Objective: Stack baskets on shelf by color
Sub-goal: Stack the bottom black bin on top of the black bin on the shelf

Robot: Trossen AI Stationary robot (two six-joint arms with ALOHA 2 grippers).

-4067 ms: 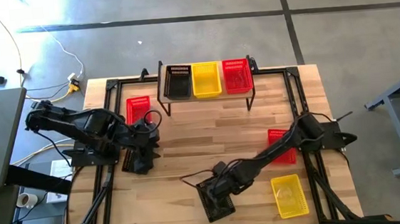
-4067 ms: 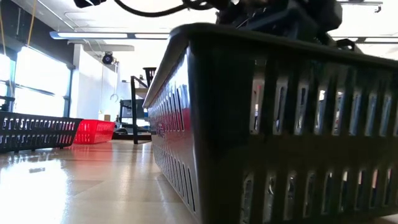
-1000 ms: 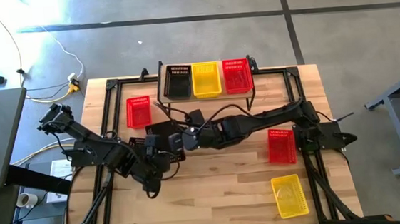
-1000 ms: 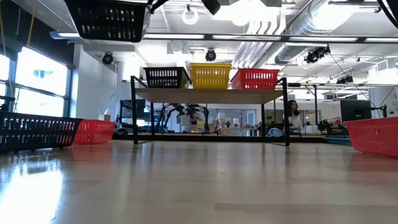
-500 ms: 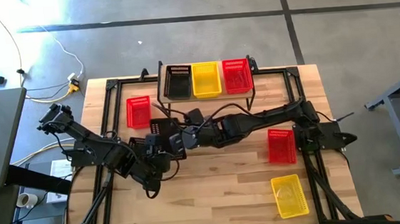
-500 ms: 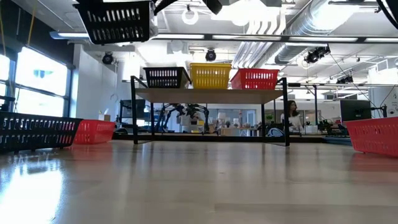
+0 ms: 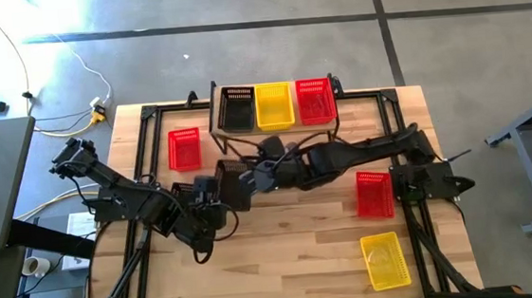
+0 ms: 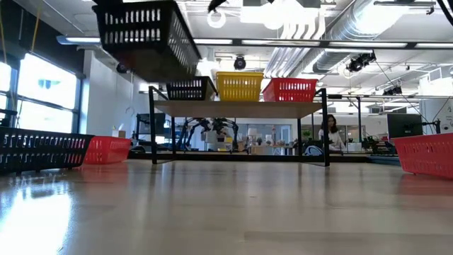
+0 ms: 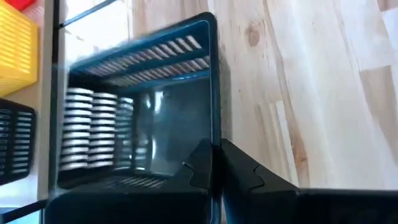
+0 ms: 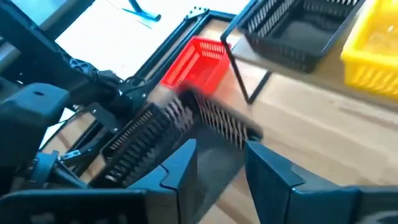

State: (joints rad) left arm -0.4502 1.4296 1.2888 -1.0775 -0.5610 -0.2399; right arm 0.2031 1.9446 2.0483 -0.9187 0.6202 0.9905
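Note:
A black basket [image 7: 235, 184] hangs above the table's middle, high and tilted in the low view [image 8: 141, 34]. My left gripper [image 7: 220, 203] is shut on it from the near left. My right gripper [image 7: 261, 173] stands open just right of it, and the basket [image 10: 177, 124] lies ahead of its spread fingers. The shelf [image 7: 274, 127] at the far edge carries one black basket [image 7: 236, 108], one yellow basket [image 7: 274, 105] and one red basket [image 7: 315, 100] side by side. My left gripper pinches one upright wall of the black basket at its rim [image 9: 215, 134], with one finger inside the basket and one outside. The basket is lifted clear of the table and tilts, its open side turned partly toward my wrist camera.
A red basket [image 7: 184, 148] lies left of the shelf, and another red basket [image 7: 374, 194] sits at the right. A yellow basket [image 7: 385, 259] is near the front right. A further black basket [image 8: 39, 150] rests on the table under my left arm. The near middle is bare wood.
My left gripper has shut on the black basket's wall. My right gripper has opened a little, risen and moved toward the table's far middle, next to the basket. The basket has shifted a little to the right and tipped.

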